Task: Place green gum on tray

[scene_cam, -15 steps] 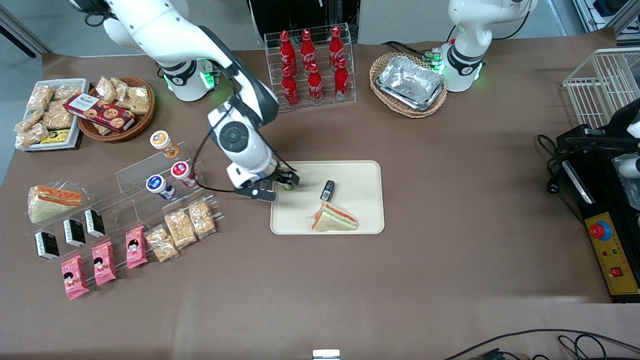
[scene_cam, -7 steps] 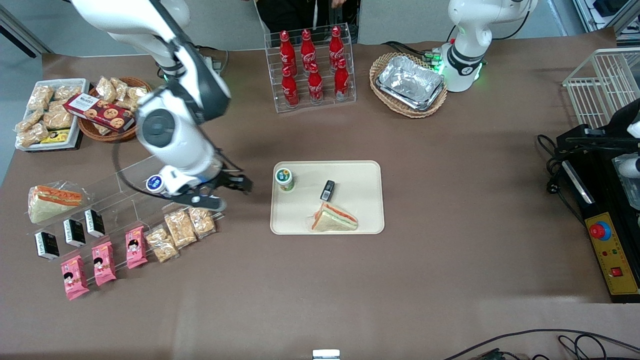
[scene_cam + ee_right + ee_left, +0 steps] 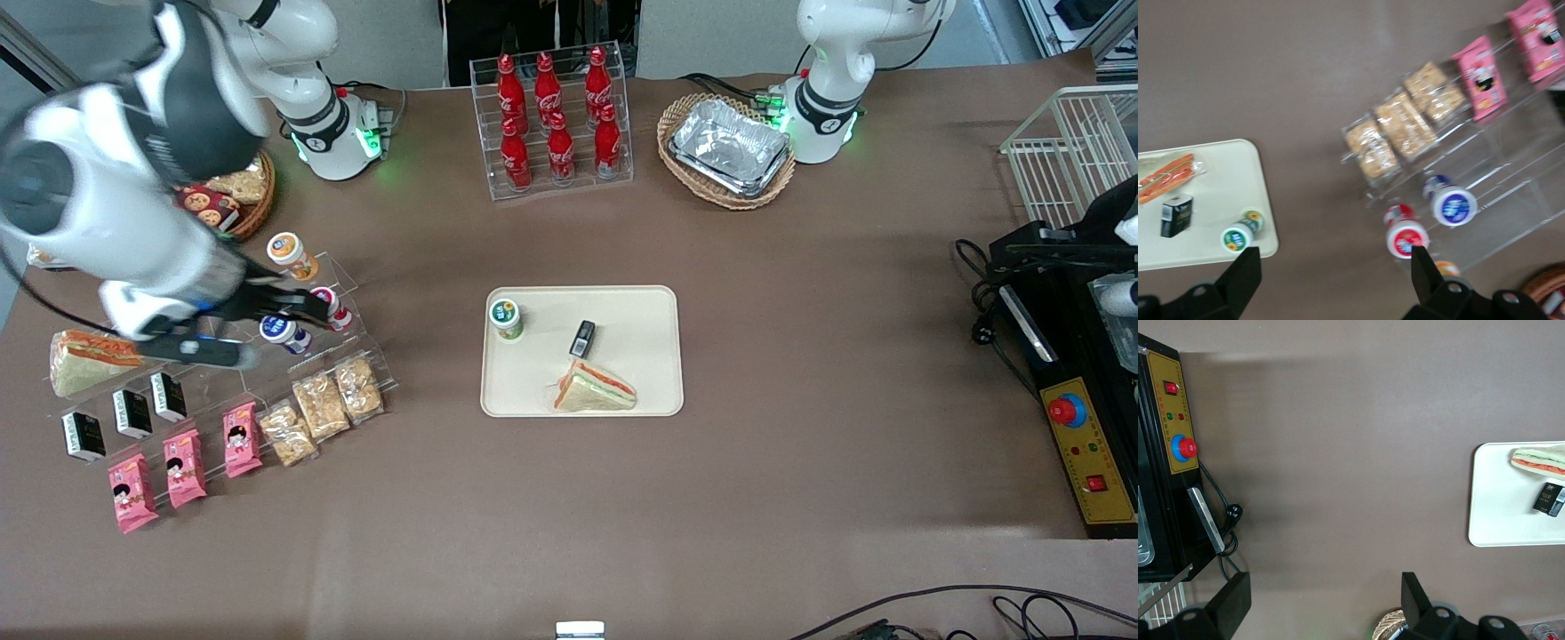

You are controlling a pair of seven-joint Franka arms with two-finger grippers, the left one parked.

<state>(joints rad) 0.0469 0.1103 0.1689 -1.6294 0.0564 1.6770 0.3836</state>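
Brown table surface, snack displays at the working arm's end. Gripper [image 3: 298,307] has pulled well away from the tray [image 3: 640,391] in the last second and now hangs above the clear acrylic rack [image 3: 347,267], fingers spread wide with nothing between them — wrist view confirms the gap. It was down at the tray's corner a second ago; half a second ago it was already clear. Green gum [image 3: 506,319] stands upright on the tray, in the corner nearest the working arm — placement looks complete, arm retreating. Tray also holds a small black box [image 3: 582,337] and a wrapped sandwich [image 3: 594,389]. Rack holds the orange-lidded [image 3: 286,249], red-lidded [image 3: 1406,239] and blue-lidded [image 3: 1453,206] bottles. Wicker basket [image 3: 685,111] holds silver foil trays [image 3: 731,145].
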